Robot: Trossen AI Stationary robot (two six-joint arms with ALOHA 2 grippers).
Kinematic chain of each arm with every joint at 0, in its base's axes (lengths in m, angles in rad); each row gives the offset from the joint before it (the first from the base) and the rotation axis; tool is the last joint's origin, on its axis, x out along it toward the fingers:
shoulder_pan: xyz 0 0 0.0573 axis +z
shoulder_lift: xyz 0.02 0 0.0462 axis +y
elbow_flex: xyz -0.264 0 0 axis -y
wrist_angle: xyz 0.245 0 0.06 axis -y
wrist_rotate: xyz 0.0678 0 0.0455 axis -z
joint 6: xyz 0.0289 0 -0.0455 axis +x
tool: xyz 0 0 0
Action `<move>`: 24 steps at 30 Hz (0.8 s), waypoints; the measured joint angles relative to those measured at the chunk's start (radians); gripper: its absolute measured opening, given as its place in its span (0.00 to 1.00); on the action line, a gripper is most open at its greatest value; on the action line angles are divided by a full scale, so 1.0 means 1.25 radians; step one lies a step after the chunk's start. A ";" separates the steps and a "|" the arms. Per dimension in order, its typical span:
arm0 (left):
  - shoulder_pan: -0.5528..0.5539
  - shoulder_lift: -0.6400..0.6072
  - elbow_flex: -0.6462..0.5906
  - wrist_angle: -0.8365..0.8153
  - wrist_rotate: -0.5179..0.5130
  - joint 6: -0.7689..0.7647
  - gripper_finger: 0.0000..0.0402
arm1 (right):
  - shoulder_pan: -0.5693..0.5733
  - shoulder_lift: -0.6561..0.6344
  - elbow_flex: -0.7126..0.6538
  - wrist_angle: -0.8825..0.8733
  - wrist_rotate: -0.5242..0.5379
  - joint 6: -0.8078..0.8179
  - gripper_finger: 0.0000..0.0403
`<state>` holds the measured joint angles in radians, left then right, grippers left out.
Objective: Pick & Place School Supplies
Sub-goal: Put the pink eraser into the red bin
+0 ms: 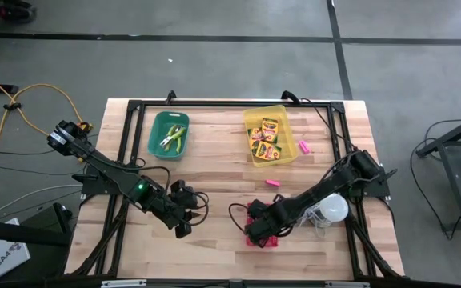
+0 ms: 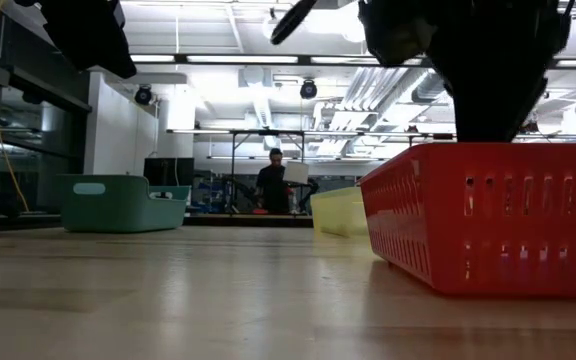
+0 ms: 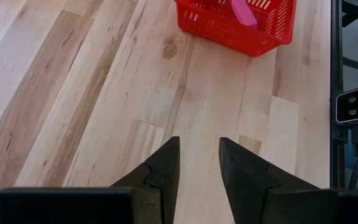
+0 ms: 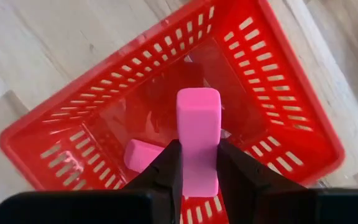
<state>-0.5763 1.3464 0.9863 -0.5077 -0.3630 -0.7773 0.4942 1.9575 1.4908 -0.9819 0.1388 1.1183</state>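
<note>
And there the right gripper (image 4: 197, 163) hung, directly over the red basket (image 4: 278, 99), its two fingers clamped on a pink eraser (image 4: 197, 134) that stuck out ahead of them, pointing down into the basket's middle. A second pink eraser (image 4: 143, 154) already lay on the basket floor, just beside the held one. From above, that arm (image 1: 318, 196) reached in across the near right of the table, and the basket (image 1: 256, 238) sat almost hidden beneath it.

The step in hand looked like the drop. Done well, it wanted the fingers parting only while the eraser sat well inside the walls, low enough that it would not bounce out, then a straight lift clear of the rim.

Two more erasers waited on the bare wood: one (image 1: 302, 147) just beside the yellow bin (image 1: 286, 120) of crayon boxes (image 1: 266, 138), another (image 1: 272, 183) nearer the middle.

The left gripper (image 3: 199, 155) waited well above empty board at the near left, fingers apart, holding nothing, the basket (image 3: 229, 28) ahead of it
</note>
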 joint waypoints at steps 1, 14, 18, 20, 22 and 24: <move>0.000 0.000 0.000 0.000 0.000 0.000 0.27 | 0.000 0.000 -0.010 0.011 0.000 0.000 0.18; 0.000 0.000 0.000 0.000 0.000 -0.004 0.27 | -0.044 0.000 -0.139 0.202 -0.034 -0.034 0.18; 0.000 0.000 0.000 0.000 0.000 -0.005 0.27 | -0.048 0.000 -0.149 0.231 -0.051 -0.040 0.18; 0.000 0.000 0.000 0.000 0.000 -0.005 0.27 | -0.047 0.000 -0.149 0.234 -0.052 -0.040 0.18; 0.000 0.000 0.000 0.000 0.000 -0.005 0.27 | -0.047 0.000 -0.149 0.234 -0.053 -0.040 0.18; 0.000 0.000 0.000 0.000 0.000 -0.006 0.27 | -0.047 0.000 -0.149 0.234 -0.053 -0.040 0.18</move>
<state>-0.5765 1.3466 0.9863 -0.5077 -0.3630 -0.7844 0.4358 1.9575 1.3052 -0.6898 0.0727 1.0679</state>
